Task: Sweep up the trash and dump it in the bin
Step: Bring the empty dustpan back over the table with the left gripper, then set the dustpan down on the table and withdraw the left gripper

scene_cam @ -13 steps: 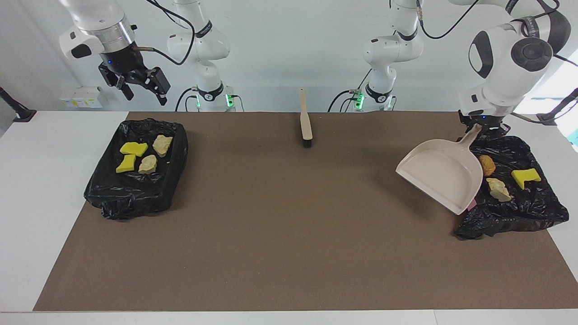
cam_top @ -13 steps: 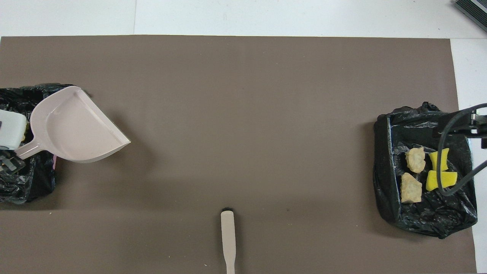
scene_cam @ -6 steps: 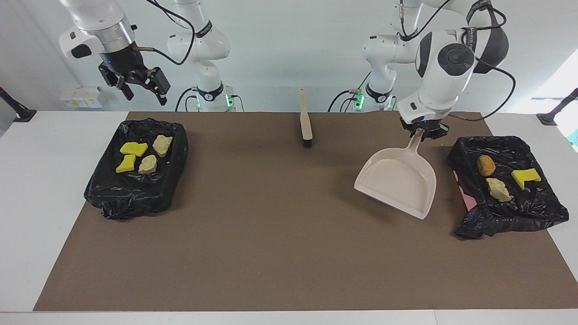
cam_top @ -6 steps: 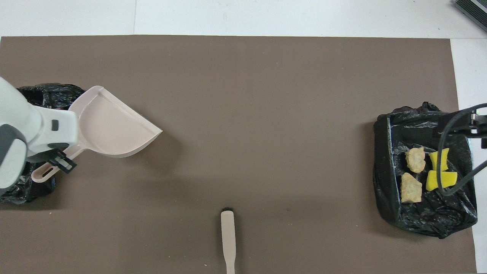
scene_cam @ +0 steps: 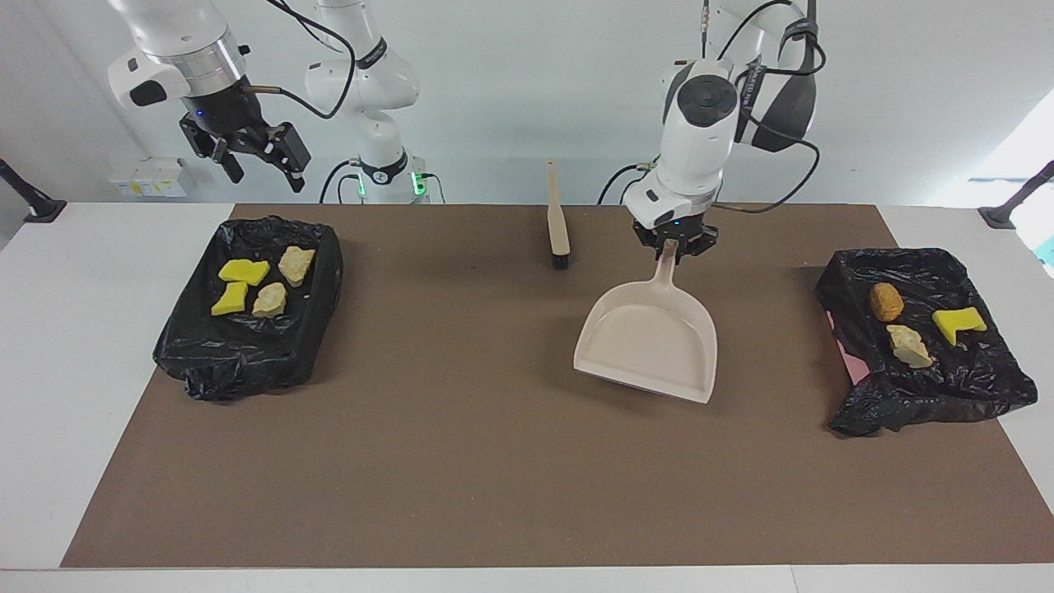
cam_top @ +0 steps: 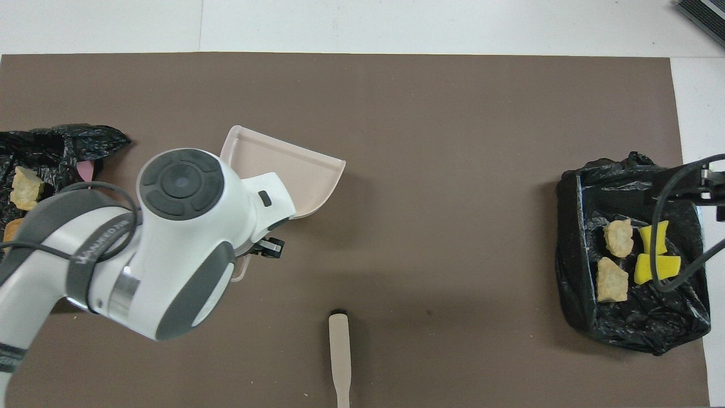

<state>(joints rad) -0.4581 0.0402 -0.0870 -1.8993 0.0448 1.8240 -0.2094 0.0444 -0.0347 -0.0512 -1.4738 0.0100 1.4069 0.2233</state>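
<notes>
My left gripper [scene_cam: 673, 245] is shut on the handle of the beige dustpan [scene_cam: 650, 342], which hangs tilted over the mat between the brush and the bin at the left arm's end. The pan [cam_top: 283, 167] holds nothing. Trash lies in both black-bagged bins. An orange lump [scene_cam: 886, 301], a tan lump [scene_cam: 909, 344] and a yellow scrap [scene_cam: 958, 323] sit in the bin [scene_cam: 922, 403] at the left arm's end. Yellow scraps [scene_cam: 243, 270] and tan lumps [scene_cam: 295, 263] sit in the bin [scene_cam: 239, 362] at the right arm's end. My right gripper [scene_cam: 251, 156] waits open, high over that bin.
A beige brush [scene_cam: 558, 222] lies on the brown mat [scene_cam: 461, 461] at its robot-side edge, midway between the arms, bristles pointing away from the robots. In the overhead view my left arm covers much of the dustpan and part of the bin [cam_top: 62, 141] beside it.
My left arm has carried the dustpan from over the bin at its end toward the middle of the mat. The right arm and the trash have not moved.
</notes>
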